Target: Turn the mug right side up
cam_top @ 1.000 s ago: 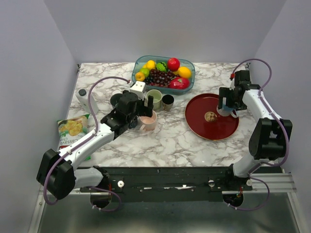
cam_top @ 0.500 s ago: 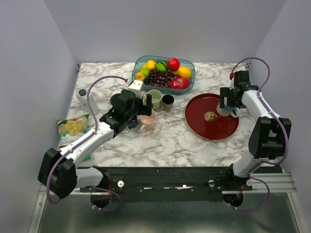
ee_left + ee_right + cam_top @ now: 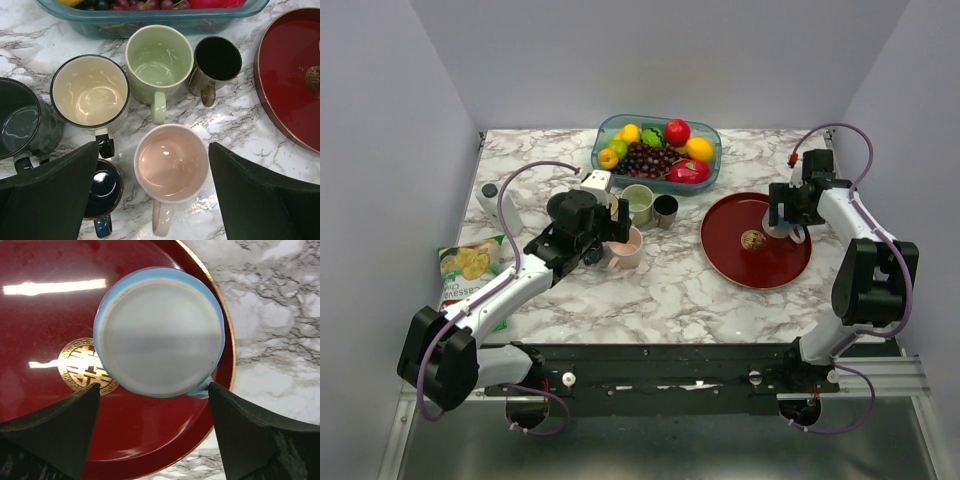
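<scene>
Blue mug base-up on red plate: rigid, probably slick glaze (breakable). Right hand spread wide, empty; I'd pinch across the wall.

Marble table, teal fruit tray, red plate, cluster of upright mugs, snack bag

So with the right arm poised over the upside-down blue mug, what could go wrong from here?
1. The blue mug sits base up near the rim of the red plate. If the open right jaws close off-centre, they could shove it over the edge.
2. Its handle pokes out beside one jaw and may catch, twisting the mug.
3. The left jaws hang open over the pink mug, close to the green mug; a dip could knock either.
</scene>
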Controlling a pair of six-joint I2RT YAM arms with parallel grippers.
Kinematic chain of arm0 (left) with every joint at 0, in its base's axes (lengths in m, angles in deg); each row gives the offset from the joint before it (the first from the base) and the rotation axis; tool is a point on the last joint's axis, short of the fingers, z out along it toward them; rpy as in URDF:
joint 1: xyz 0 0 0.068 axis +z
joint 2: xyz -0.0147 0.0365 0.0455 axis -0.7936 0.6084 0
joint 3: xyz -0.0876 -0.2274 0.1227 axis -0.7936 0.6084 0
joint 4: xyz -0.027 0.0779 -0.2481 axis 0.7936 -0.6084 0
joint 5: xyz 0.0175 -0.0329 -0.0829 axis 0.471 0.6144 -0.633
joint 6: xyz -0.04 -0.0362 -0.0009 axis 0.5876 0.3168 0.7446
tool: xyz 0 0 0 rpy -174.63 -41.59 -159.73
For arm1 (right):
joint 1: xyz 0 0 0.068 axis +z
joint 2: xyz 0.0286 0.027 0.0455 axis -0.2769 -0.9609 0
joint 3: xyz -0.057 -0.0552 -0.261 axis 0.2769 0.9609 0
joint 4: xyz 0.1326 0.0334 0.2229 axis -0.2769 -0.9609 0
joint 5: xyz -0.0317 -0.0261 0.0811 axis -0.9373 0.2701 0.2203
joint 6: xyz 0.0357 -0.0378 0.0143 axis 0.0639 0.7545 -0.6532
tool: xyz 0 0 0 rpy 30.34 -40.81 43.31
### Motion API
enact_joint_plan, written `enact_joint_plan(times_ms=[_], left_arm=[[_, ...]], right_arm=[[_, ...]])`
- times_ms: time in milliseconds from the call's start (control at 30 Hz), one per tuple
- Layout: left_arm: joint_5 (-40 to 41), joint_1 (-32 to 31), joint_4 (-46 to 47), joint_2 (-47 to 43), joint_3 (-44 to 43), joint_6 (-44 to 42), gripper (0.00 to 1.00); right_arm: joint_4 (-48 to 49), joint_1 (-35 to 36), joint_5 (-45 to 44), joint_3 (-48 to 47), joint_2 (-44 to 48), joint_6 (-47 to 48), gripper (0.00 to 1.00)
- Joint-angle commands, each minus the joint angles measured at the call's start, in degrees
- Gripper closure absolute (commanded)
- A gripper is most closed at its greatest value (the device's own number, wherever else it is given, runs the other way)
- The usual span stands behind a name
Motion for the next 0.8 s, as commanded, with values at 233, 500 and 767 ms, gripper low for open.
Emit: enact_joint_plan(times_ms=[233, 500, 767], left_arm=[[-1.0, 0.6, 1.1, -1.9, 1.1, 0.4, 0.01], [-0.8, 0.8, 1.1, -1.5, 0.8, 0.5, 0.01], [-0.7, 0.9, 0.9, -1.3, 0.7, 0.5, 0.01]], right_arm=[[0.9, 0.3, 3.1, 2.9, 0.0, -9.0, 0.37], [2.5, 1.0, 1.2, 2.8, -0.3, -10.4, 0.6], [3.0, 1.7, -1.4, 2.4, -1.5, -10.5, 0.58]])
